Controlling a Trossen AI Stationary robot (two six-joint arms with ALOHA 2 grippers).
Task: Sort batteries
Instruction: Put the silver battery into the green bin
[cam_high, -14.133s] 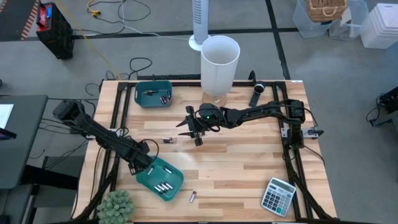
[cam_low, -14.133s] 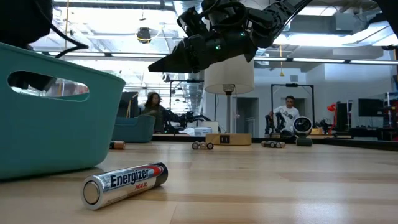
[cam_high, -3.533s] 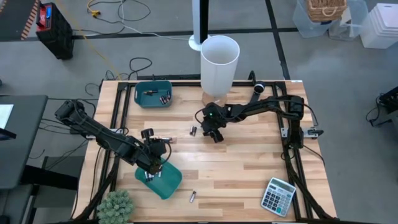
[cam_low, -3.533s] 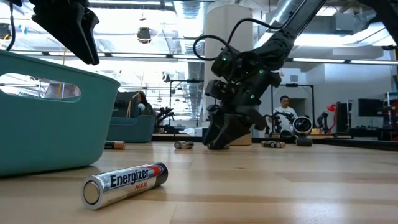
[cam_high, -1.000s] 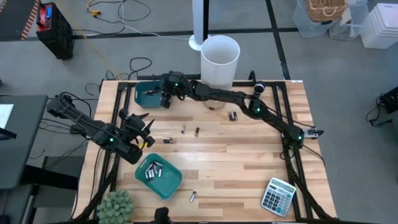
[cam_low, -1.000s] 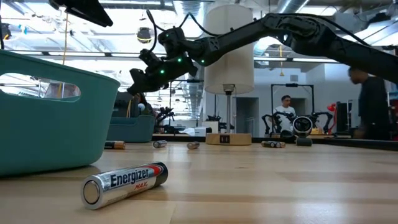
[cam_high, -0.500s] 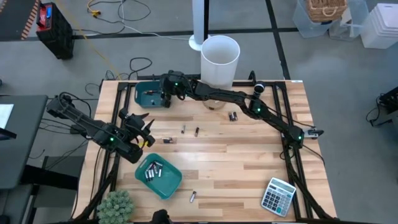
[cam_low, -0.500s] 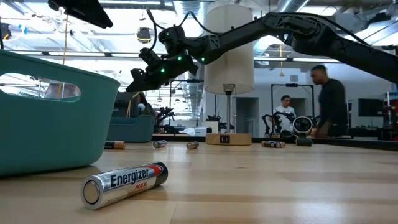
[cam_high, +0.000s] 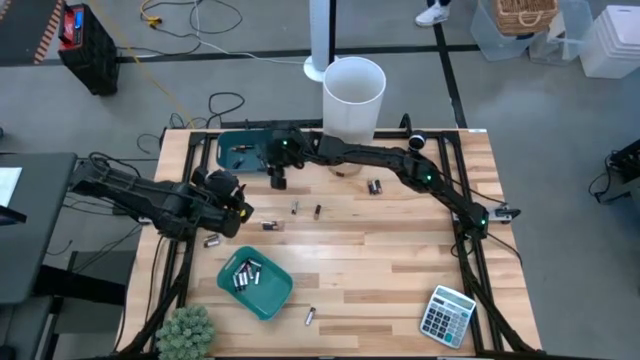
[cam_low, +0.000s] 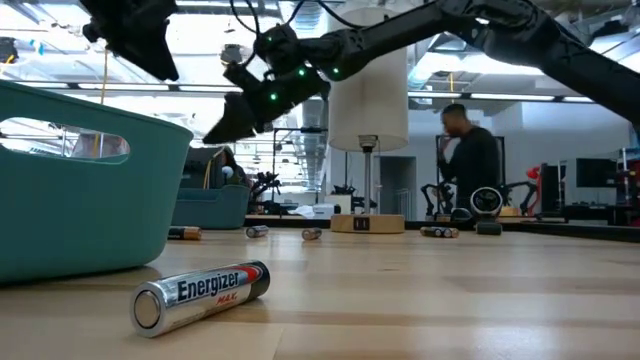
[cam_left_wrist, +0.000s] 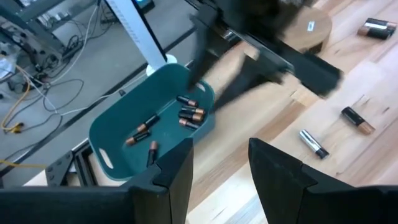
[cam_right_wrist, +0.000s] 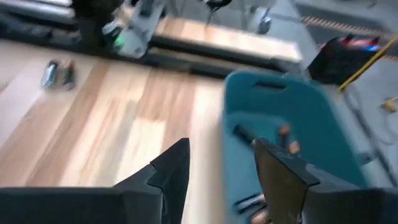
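Two teal bins hold sorted cells; both arms hover over the left half of the wooden surface (cam_high: 400, 260).

High view: the rear teal plastic bin (cam_high: 235, 150) holds a few dark batteries, the right gripper (cam_high: 277, 176) just beside its near edge; the front teal plastic bin (cam_high: 256, 283) holds several silvery cylindrical batteries (cam_high: 245, 275); loose cells (cam_high: 305, 210) lie between the bins, one more (cam_high: 310, 316) near the front edge; the left gripper (cam_high: 228, 205) hangs by the left rail.
Low view: an Energizer cell (cam_low: 202, 293) lies on the wood beside the front bin's wall (cam_low: 90, 190).
Left wrist view: jaws released, empty; the rear bin (cam_left_wrist: 118, 134) contains copper-tipped dark cells (cam_left_wrist: 186, 112).
Right wrist view: jaws parted, holding nothing, at the rear bin's rim (cam_right_wrist: 273, 87).
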